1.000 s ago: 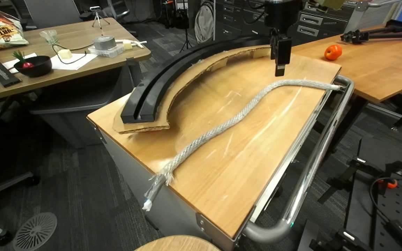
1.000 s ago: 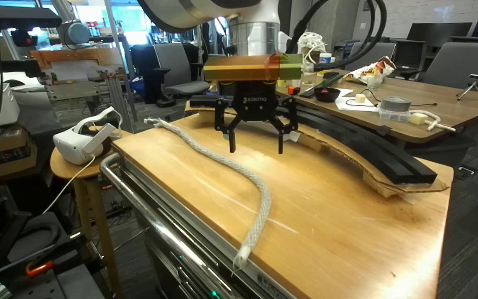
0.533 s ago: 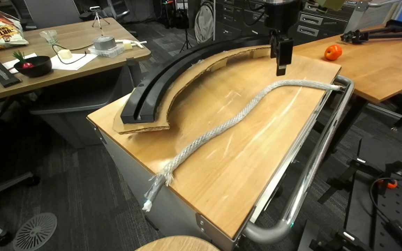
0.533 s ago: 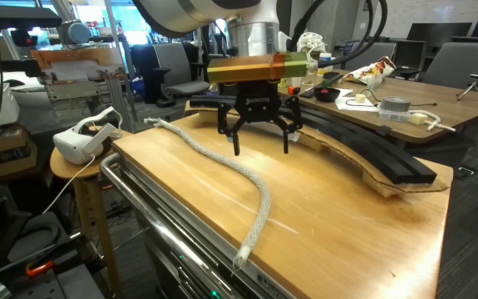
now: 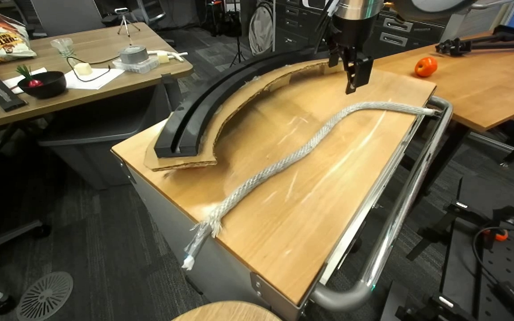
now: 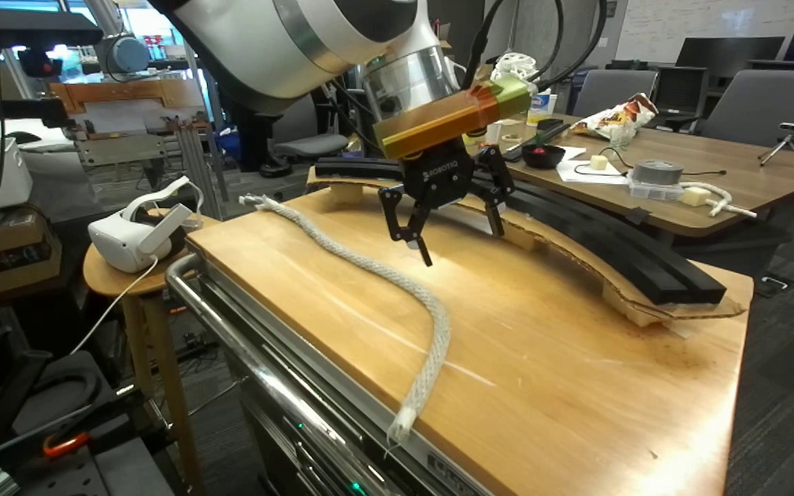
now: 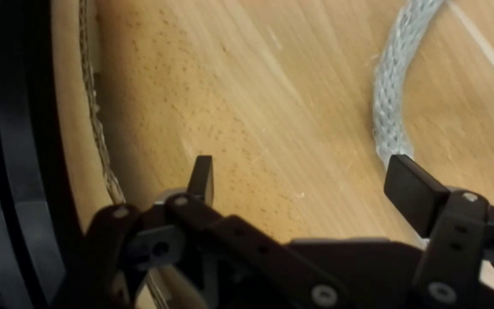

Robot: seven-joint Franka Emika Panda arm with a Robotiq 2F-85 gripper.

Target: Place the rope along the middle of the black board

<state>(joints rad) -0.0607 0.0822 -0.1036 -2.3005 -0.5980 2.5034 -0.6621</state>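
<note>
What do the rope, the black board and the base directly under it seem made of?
Rope: braided fibre, probably synthetic, slightly glossy; the weave and frayed end show. Black board: likely satin plastic, from soft highlights; painted wood possible. Base: apparently matte corrugated cardboard, by its fluted cut edge.

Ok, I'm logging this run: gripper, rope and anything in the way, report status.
Gripper open, tilted, holding nothing. Rope across wooden tabletop, not yet on black board. Cardboard base jutting along board's inner curve might snag it.

The rope (image 5: 301,153) is rough braid, the tabletop (image 6: 555,331) glossy wood.
</note>
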